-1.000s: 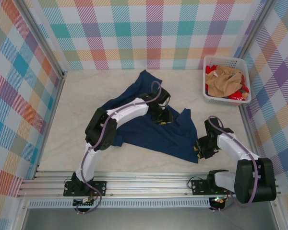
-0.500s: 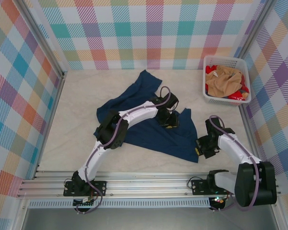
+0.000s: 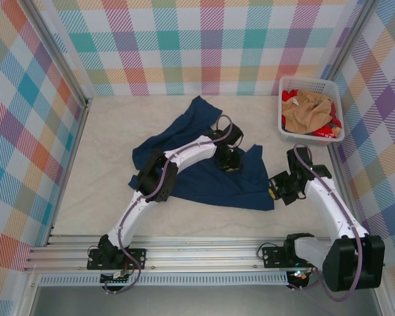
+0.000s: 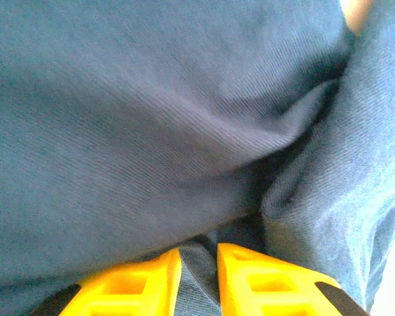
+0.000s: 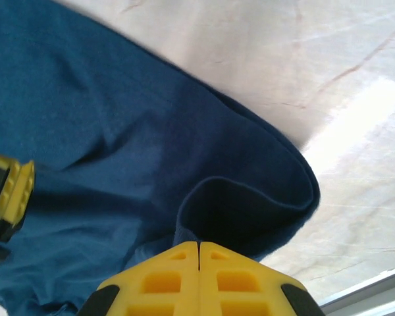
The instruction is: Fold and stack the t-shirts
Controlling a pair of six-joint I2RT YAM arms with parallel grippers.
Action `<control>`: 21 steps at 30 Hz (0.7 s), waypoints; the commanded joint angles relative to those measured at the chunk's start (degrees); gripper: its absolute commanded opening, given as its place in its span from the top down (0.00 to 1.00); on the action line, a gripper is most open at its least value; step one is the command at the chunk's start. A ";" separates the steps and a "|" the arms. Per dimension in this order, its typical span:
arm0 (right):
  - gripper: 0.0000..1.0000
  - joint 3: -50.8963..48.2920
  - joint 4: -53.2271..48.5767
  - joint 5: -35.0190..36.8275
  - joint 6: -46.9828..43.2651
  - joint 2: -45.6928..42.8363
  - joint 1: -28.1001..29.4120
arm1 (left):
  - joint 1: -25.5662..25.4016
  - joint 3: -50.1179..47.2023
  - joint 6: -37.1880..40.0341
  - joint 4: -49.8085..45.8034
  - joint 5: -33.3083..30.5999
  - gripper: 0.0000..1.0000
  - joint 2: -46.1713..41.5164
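- The right gripper (image 3: 276,192) sits low over the counter (image 3: 105,164) at the near right corner of the navy shirt (image 3: 247,184).
- In its wrist view the right gripper (image 5: 199,245) has its yellow fingers pressed together, pinching the shirt's folded hem. The cloth (image 5: 105,131) curls into a loop just past the tips, with bare counter (image 5: 283,52) beyond it.
- The navy shirt lies spread and rumpled across the middle of the counter. One part reaches toward the back wall and another lies out to the left.
- The left gripper (image 3: 228,161) is down on the shirt's middle, farther in than the right gripper.
- Seen from its wrist, the left gripper (image 4: 197,253) has only a narrow gap between its fingers, and a ridge of navy cloth (image 4: 151,118) is caught in that gap.
- A white basket (image 3: 296,82) stands at the far right corner, well apart from the navy shirt.
- A tan shirt (image 3: 313,108) is bunched on top in the basket, with a red shirt (image 3: 289,99) showing around it.
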 commanded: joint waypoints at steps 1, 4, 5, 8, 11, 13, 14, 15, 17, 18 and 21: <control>1.00 5.55 -0.14 -2.16 -4.44 3.51 0.95 | 5.17 2.70 -1.12 -5.26 -4.83 0.76 6.05; 1.00 10.06 0.24 -2.59 -6.46 7.09 1.93 | 8.72 7.52 -1.83 -6.19 -4.71 0.76 8.81; 1.00 11.48 0.02 -2.60 -6.96 8.46 2.14 | 9.91 9.29 -2.19 -6.51 -4.64 0.76 9.80; 1.00 13.31 1.14 -2.46 -8.55 11.59 2.47 | 13.57 14.09 -3.66 -6.41 -4.07 0.76 12.07; 1.00 12.70 1.77 -0.37 -10.86 15.40 2.43 | 16.88 17.38 -5.30 -4.37 -2.54 0.76 13.51; 1.00 10.41 4.74 0.19 -12.74 17.47 2.04 | 18.39 18.80 -5.97 -1.39 0.63 0.73 13.88; 1.00 9.75 6.09 0.59 -13.72 19.18 1.91 | 18.76 20.24 -5.86 -0.91 1.86 0.70 13.93; 1.00 9.59 6.63 1.05 -14.48 20.90 1.87 | 18.83 21.68 -5.53 -1.31 2.28 0.67 13.72; 1.00 9.78 7.98 1.91 -15.53 24.63 1.51 | 18.92 23.04 -4.85 -2.46 3.00 0.60 11.40; 1.00 9.98 8.43 2.25 -15.87 26.00 1.28 | 18.85 22.78 -4.63 -3.23 2.95 0.57 9.60; 1.00 11.89 8.30 5.64 -17.23 29.33 0.11 | 18.70 17.75 -2.89 -7.85 -1.19 0.47 0.35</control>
